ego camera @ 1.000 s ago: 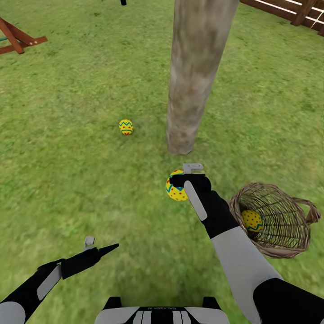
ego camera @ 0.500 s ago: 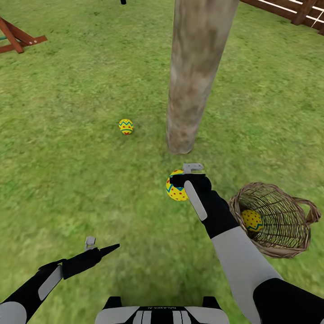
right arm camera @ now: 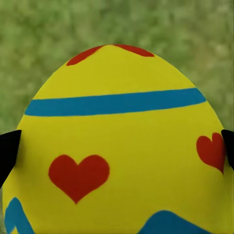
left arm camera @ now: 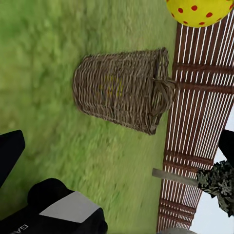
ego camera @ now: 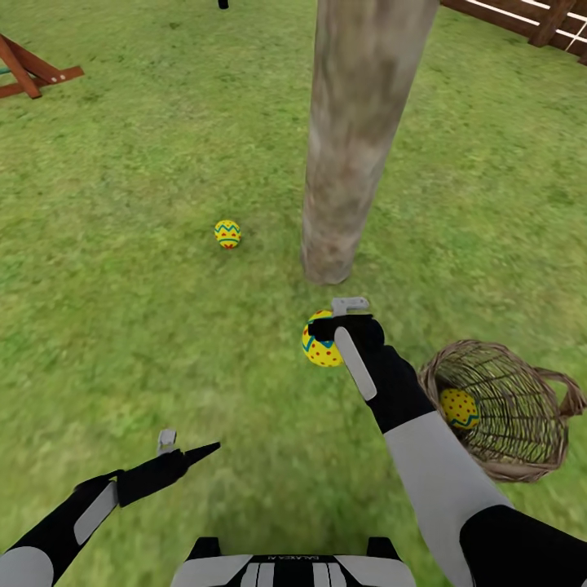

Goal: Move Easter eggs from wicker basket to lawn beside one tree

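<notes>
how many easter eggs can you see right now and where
3. One egg lies on the lawn left of the tree trunk. One egg is held in the right gripper near the trunk's base. One egg is inside the wicker basket.

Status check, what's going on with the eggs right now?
Right gripper shut on second egg. One egg beside tree, one in basket. Left gripper idle.

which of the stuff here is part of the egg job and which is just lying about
Part of the job:
- egg held in the right claw
- egg on the grass near the tree trunk
- egg in the basket
- wicker basket, standing upright
- lawn

Just lying about:
- red wooden frame
- wooden fence
</notes>
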